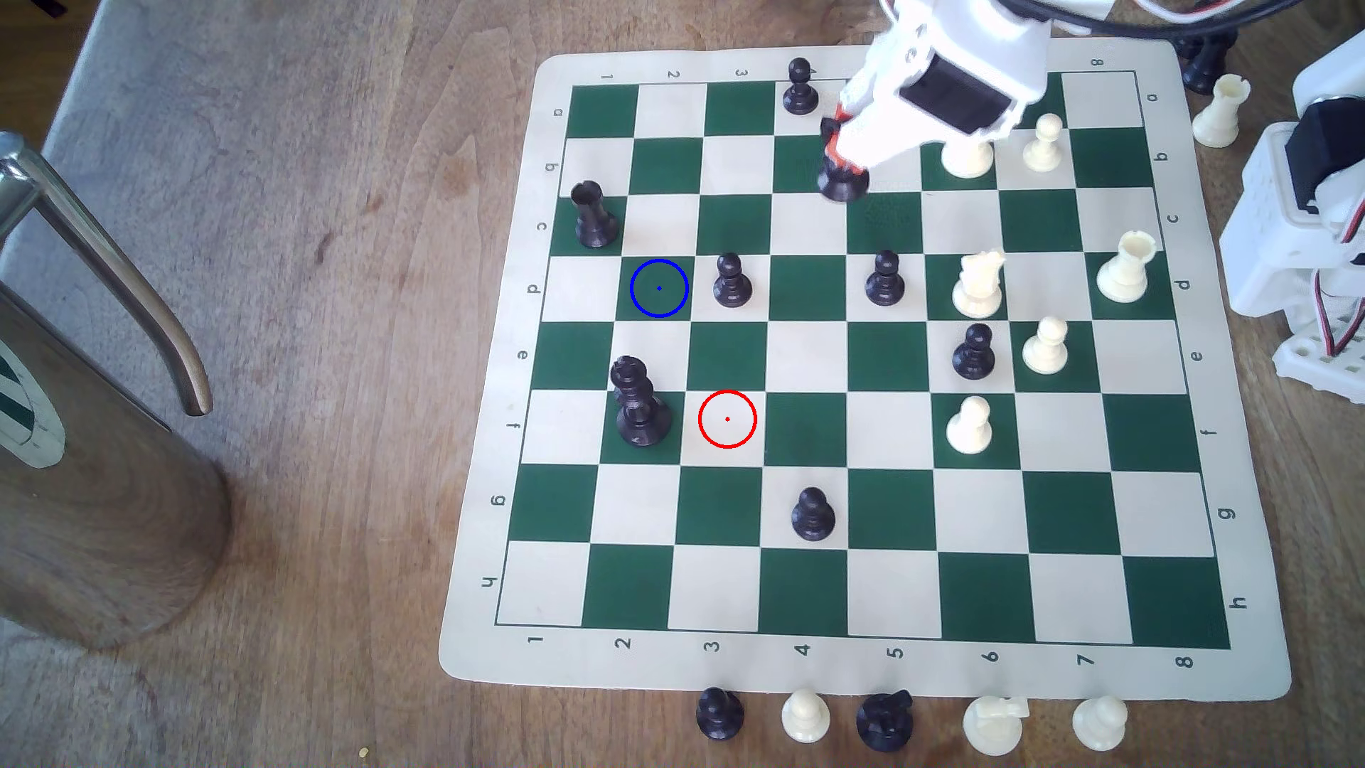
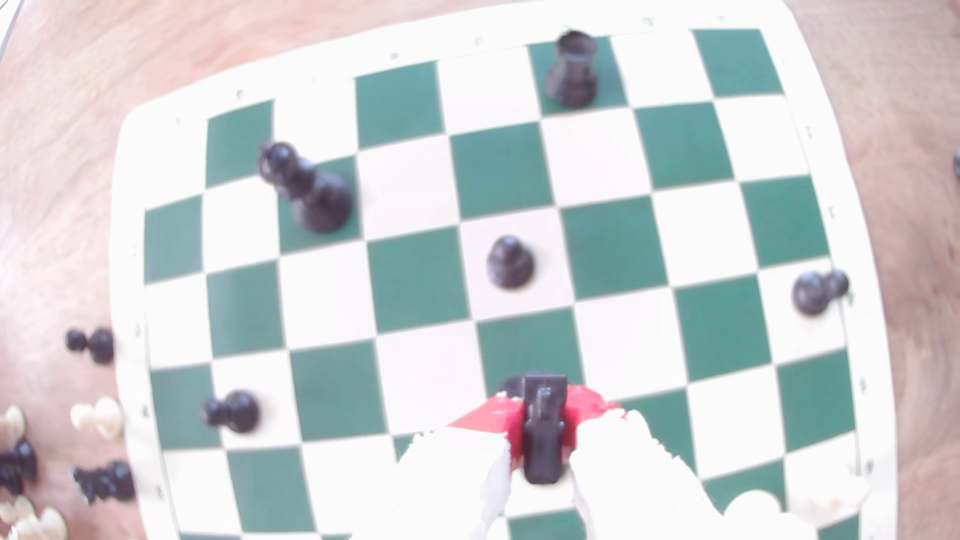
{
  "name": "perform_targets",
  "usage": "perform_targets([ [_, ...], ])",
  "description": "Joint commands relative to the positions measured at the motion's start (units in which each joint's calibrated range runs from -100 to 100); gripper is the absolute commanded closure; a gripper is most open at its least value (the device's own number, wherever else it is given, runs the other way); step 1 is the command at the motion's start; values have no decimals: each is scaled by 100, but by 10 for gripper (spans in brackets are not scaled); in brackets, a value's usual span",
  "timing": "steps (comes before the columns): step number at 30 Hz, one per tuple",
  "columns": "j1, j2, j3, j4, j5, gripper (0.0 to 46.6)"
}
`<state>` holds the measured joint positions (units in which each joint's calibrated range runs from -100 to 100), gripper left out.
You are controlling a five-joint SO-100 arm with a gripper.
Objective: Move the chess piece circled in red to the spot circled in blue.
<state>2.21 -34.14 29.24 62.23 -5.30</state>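
The black knight [image 1: 842,184] is pinched between the red-padded fingers of my gripper [image 1: 842,159], over the far side of the board near row b, columns 4 to 5. In the wrist view the knight [image 2: 543,441] stands upright in the shut gripper [image 2: 543,426]. Its base is lifted off the board. The red circle [image 1: 727,419] rings a bare cream square in row f. The spot circled in blue [image 1: 659,288] is a dark green square in row d, free of pieces, far to the exterior view's left of the gripper.
A black pawn [image 1: 731,280] stands right beside the blue spot, a black rook [image 1: 593,216] behind it, and a black queen [image 1: 639,402] in front. White pieces [image 1: 976,284] cluster at the exterior view's right. A metal jug [image 1: 96,443] stands off the board at left. Captured pieces [image 1: 884,720] line the near edge.
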Motion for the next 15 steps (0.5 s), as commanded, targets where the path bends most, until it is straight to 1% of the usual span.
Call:
perform_targets([
  [1,41,121,-1573,329,15,463],
  [2,72,520,-2099,427,20,463],
  [7,119,1759,-3368,525,49,463],
  [9,103,2260,-3585,362,39,463],
  [15,17,3338,-3613,-269,-24,463],
])
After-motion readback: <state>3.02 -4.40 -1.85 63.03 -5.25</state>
